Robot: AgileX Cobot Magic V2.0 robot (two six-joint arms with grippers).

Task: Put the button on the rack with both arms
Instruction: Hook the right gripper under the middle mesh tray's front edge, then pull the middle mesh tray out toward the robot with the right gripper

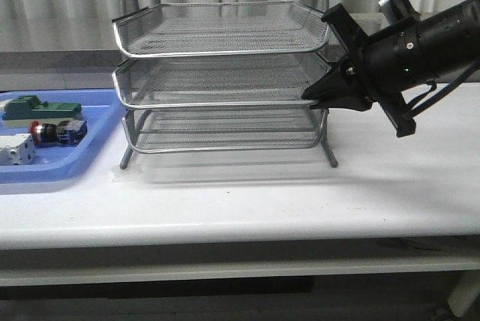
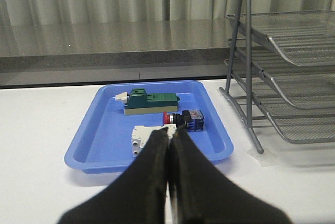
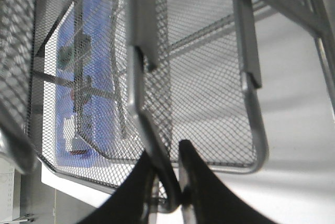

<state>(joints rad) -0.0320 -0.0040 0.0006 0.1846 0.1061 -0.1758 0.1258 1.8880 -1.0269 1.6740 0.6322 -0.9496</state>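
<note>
The button [image 1: 56, 132], with a red head and a blue rear block, lies on its side in the blue tray [image 1: 97, 141]. It also shows in the left wrist view [image 2: 183, 120]. My left gripper [image 2: 170, 132] is shut and empty, a little short of the tray, and is out of the front view. The three-tier wire rack [image 1: 225, 103] stands mid-table. My right gripper [image 1: 309, 97] is shut on the rim of the rack's middle tier at its front right corner; the right wrist view shows the wire rim [image 3: 259, 145] running between the fingers of that gripper [image 3: 166, 153].
The blue tray [image 2: 99, 130] also holds a green block [image 2: 152, 101] and a white boxy part [image 2: 141, 135], which lies closest to my left fingertips. In the front view the green block [image 1: 41, 109] and the white part [image 1: 16, 150] show too. A grey ledge runs behind the table.
</note>
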